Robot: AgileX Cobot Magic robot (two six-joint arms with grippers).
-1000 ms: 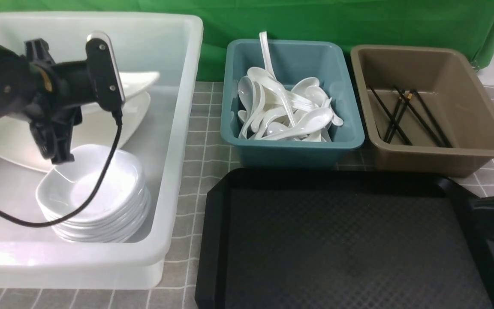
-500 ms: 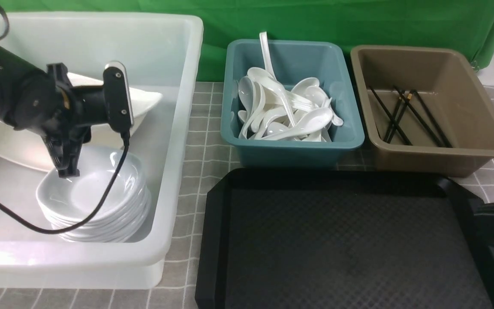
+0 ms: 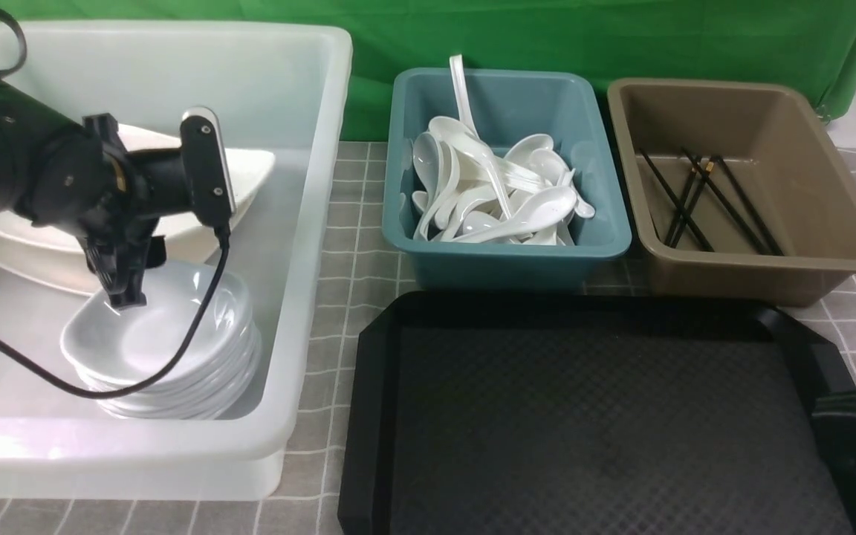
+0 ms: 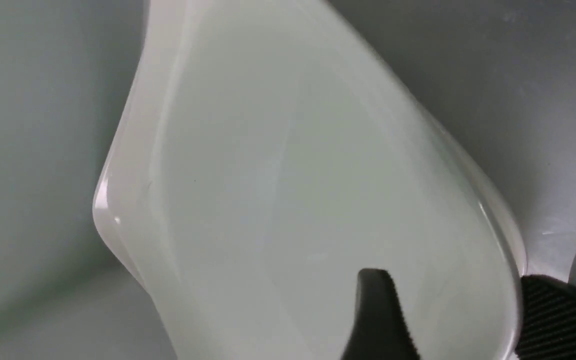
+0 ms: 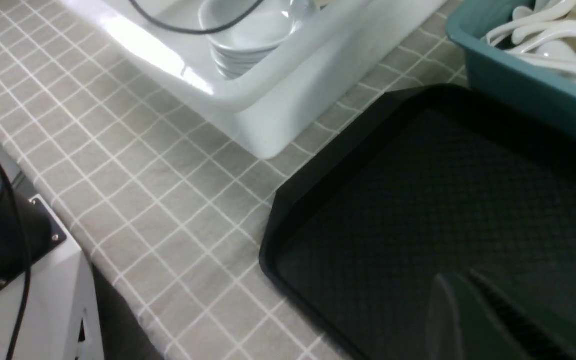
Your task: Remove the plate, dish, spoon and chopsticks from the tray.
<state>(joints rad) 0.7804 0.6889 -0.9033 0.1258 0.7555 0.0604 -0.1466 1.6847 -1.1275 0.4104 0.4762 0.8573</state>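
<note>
One tray [image 3: 591, 416] on the table [image 3: 354, 245], three tubs. The white tub [image 3: 302, 223] has two plates [image 3: 246, 174] and a dish stack [image 3: 131, 334], roughly six. The teal tub [image 3: 506, 264] has a spoon heap [image 3: 495, 200], uncountable. The brown tub [image 3: 755, 279] has about six chopsticks [image 3: 685, 215]. The left gripper [image 3: 125, 297] is released: the left wrist view shows the parted fingers [image 4: 375, 320] straddling the top dish rim. The right gripper [image 5: 460, 310] is clenched, blurred in the right wrist view.

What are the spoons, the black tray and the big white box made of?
Spoons: probably glazed ceramic or hard melamine. They are smooth, white and shiny, with bright glints.
Tray: looks like moulded plastic, matt black with a fine diamond texture.
White box: likely plastic. Its walls are milky and let some light through, and its edges are soft and rounded.
</note>
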